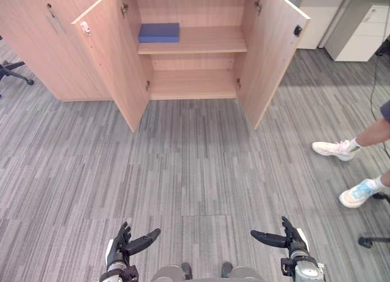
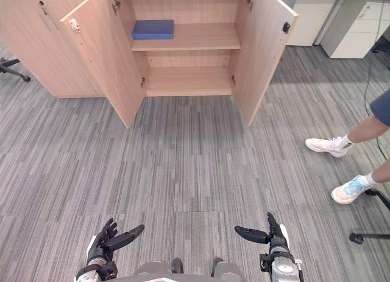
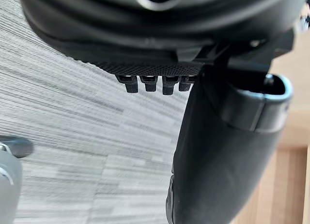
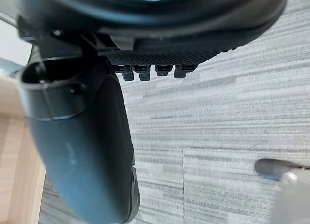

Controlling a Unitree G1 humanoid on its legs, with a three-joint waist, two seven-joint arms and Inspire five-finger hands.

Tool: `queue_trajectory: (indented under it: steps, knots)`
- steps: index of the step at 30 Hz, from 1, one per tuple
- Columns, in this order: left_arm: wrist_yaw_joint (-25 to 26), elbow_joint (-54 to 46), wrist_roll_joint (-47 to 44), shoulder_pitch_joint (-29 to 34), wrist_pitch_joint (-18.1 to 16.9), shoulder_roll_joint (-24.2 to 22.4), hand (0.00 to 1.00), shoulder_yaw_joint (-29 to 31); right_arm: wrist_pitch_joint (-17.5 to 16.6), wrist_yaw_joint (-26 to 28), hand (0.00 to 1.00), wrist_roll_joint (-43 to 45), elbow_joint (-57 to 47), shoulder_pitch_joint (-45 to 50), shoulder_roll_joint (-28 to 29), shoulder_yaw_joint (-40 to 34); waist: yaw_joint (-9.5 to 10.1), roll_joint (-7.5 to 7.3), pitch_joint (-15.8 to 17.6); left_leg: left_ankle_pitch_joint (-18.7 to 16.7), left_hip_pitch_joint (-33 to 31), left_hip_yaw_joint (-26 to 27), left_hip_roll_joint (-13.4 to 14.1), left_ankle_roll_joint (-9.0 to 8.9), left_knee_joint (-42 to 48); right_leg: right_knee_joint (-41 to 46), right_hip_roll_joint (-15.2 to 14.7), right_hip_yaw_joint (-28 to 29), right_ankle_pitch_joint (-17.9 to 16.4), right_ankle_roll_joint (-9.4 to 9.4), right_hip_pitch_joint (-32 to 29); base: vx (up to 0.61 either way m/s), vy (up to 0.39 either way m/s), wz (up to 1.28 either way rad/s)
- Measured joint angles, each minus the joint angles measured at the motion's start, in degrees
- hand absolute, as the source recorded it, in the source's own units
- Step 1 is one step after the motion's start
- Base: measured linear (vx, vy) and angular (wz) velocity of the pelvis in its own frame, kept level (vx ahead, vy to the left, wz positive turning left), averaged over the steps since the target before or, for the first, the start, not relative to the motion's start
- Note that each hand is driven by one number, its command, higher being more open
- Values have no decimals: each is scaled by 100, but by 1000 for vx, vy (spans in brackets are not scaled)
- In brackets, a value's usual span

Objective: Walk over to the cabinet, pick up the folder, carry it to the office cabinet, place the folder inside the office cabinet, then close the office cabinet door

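Note:
A blue folder (image 1: 159, 32) lies flat on the upper shelf of a wooden cabinet (image 1: 192, 47) ahead, toward the shelf's left end. Both cabinet doors stand wide open: the left door (image 1: 113, 56) and the right door (image 1: 270, 50). The lower shelf holds nothing. My left hand (image 1: 120, 246) and right hand (image 1: 290, 238) hang low near me, far from the cabinet, fingers straight and thumbs pointing inward, holding nothing. In the left wrist view my thumb (image 3: 227, 151) stands over carpet, and in the right wrist view my thumb (image 4: 82, 151) does likewise.
A second closed wooden cabinet (image 1: 42, 44) adjoins on the left. A person's legs in pale shoes (image 1: 341, 149) stand at the right. White drawer units (image 1: 362, 26) sit at the back right, and chair bases show at the left (image 1: 15, 72) and right (image 1: 372, 239) edges. Grey carpet (image 1: 195, 166) lies between me and the cabinet.

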Motion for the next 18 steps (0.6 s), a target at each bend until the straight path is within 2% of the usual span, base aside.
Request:
queue_trajectory:
  steps: [1, 3, 5, 6, 7, 8, 9, 10, 11, 12, 13, 14, 15, 16, 17, 18]
  knots:
    - [26, -10, 0, -5, 5, 115, 100, -9, 6, 3, 100, 52, -2, 30, 54, 67, -37, -48, 92, -72, 236, -128, -36, 87, -18, 681, -109, -81, -143, -58, -277, 245, 50, 38]
    - [84, -9, -2, -11, 4, 205, 100, -10, 6, 9, 100, 144, -32, 93, 110, 96, -46, -34, 123, -120, 462, -261, -27, 40, -113, 735, -189, -273, -323, -174, -514, 310, 33, 42]
    - [110, 1, -5, -152, 1, 259, 100, -11, 5, 11, 100, 177, -39, 55, 96, 133, -120, 28, 196, -144, 760, -513, 133, 20, -380, 70, -139, -690, -352, -321, -860, 500, -41, 60]
    - [112, 35, -18, -305, 1, 255, 100, -17, 4, 11, 100, 182, -56, 22, 56, 134, -138, 144, 282, -123, 978, -637, 342, -39, -634, -520, 20, -855, -186, -396, -1085, 611, -96, 67]
    - [113, 40, -28, -438, -6, 234, 100, -23, 0, 14, 100, 185, -71, -29, 17, 135, -161, 184, 367, -97, 1209, -711, 551, -209, -875, -1278, 217, -936, 250, -390, -1269, 530, -105, 62]
    - [115, 43, -27, -503, -9, 245, 100, -21, -1, 14, 100, 186, -91, -44, 18, 141, -184, 175, 398, -87, 1288, -753, 592, -293, -937, -1702, 284, -917, 558, -412, -1335, 566, -151, 55]
    - [119, 53, -25, -545, -16, 274, 100, -23, -2, 13, 100, 189, -143, -27, 17, 188, -214, 134, 403, -132, 1400, -803, 612, -479, -988, -2290, 321, -844, 1020, -480, -1414, 631, -214, 65]
    - [118, 118, 5, -565, -19, 282, 100, -20, -6, 16, 100, 189, -207, 32, 8, 231, -300, -1, 390, -269, 1620, -866, 647, -719, -953, -2433, 306, -644, 1915, -712, -1415, 765, -272, 59]
    - [110, 290, 13, -687, -11, 175, 100, -28, 15, 16, 100, 187, -180, -35, -48, 226, -314, 174, 447, -278, 1653, -839, 837, -857, -618, -1825, 391, -723, 1926, -929, -1486, 641, -242, 42]
    - [96, 302, 15, -703, -12, 171, 100, -47, 14, 19, 100, 187, -191, -83, -25, 230, -317, 178, 457, -172, 1518, -802, 883, -1052, -260, -1658, 397, -742, 1692, -974, -1480, 615, -260, 13]
    - [88, 329, 15, -730, -11, 136, 100, -129, 8, 57, 100, 186, -232, -127, -28, 272, -302, 177, 470, 265, 1056, -674, 953, -1294, 860, -1490, 431, -748, 1322, -992, -1348, 655, -298, 6]
    - [70, 366, 13, -722, -16, 33, 100, -132, 10, 76, 100, 188, -240, -152, -52, 321, -250, 206, 560, 959, 507, -498, 1152, -1341, 2326, -1688, 559, -746, 1133, -1040, -866, 677, -298, 3]
    - [51, 385, 13, -710, -21, 5, 100, -132, 12, 75, 100, 192, -230, -173, -47, 344, -236, 225, 612, 920, 219, -445, 1298, -1316, 3125, -1885, 681, -752, 1081, -1064, -546, 682, -261, -12]
    - [20, 417, 11, -692, -20, 14, 100, -130, 10, 63, 100, 246, -224, -219, 13, 397, -140, 196, 681, 626, -276, -243, 1518, -1114, 4190, -2276, 864, -705, 1027, -1109, 74, 631, -205, -29]
    - [14, 403, 8, -702, -20, 19, 100, -132, -27, 51, 100, 365, -257, -276, 66, 412, -25, 84, 741, 431, -752, -14, 1582, -1049, 4562, -2676, 945, -608, 1004, -1138, 621, 604, -187, -33]
    - [7, 376, 5, -712, -22, 15, 100, -133, -57, 34, 100, 421, -280, -311, 86, 407, 19, 32, 768, 352, -966, 119, 1578, -1014, 4517, -2870, 951, -579, 1004, -1138, 848, 566, -163, -25]
